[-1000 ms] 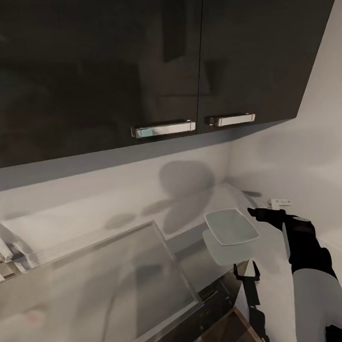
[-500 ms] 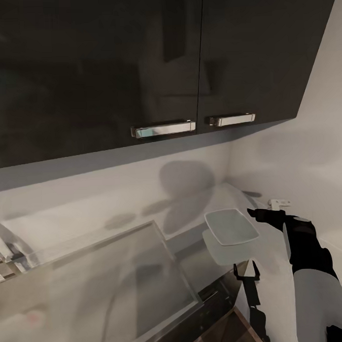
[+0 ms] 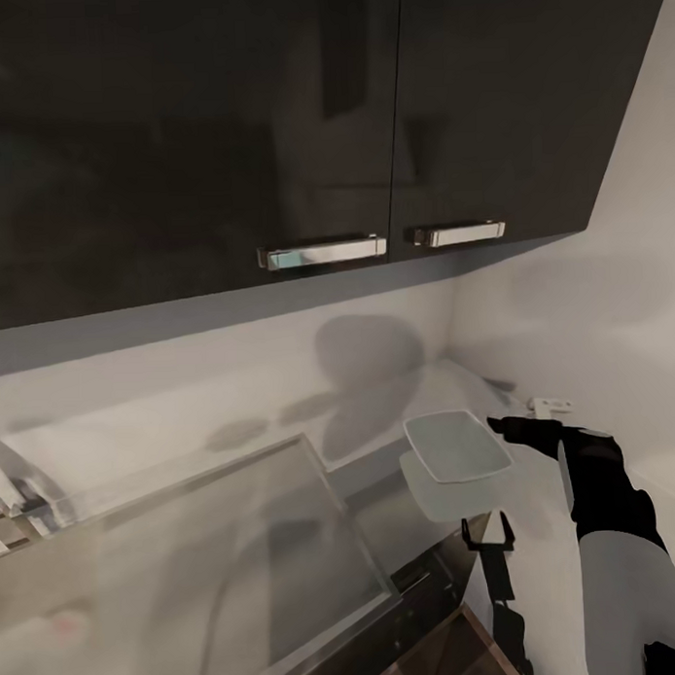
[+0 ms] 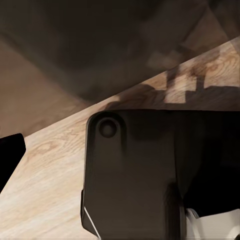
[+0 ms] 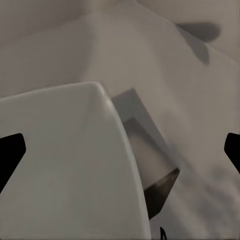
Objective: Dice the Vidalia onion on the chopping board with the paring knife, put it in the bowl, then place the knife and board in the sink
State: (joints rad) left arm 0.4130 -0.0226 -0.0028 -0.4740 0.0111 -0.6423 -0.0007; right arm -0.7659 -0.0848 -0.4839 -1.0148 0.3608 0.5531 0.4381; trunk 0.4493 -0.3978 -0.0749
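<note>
Reading the head view, I place the bowl [image 3: 456, 446] on the grey glossy table [image 3: 166, 431], close to the corner where the two white walls [image 3: 570, 320] meet. The right claw [image 3: 511, 428] sits just beside the bowl's right-hand rim, so the bowl lies to the claw's left and slightly ahead of it. I cannot tell whether they touch.

In the right wrist view the bowl's rounded corner is close under the camera. The claw's two black fingertips [image 5: 10, 155] stand far apart at the frame edges with nothing between them but the bowl beyond: jaws wide apart, holding nothing. The bowl is squarish, so it has no long axis to align to.

The right arm is plainly the nearer one. The left claw [image 4: 120, 155] points at a wood-grain floor [image 4: 45, 200] beside a dark housing [image 4: 135, 170]. One fingertip [image 4: 9, 155] is visible, and I cannot tell its jaw state.

Surface: smooth and reflective, so I judge that a nudged bowl would slide easily. A grey rectangular basin [image 3: 313, 475], probably the sink, lies left of the bowl.

Room: dark wall cabinets [image 3: 223, 118] with chrome handles [image 3: 322, 251] hang low overhead, and the corner limits travel to the right.
</note>
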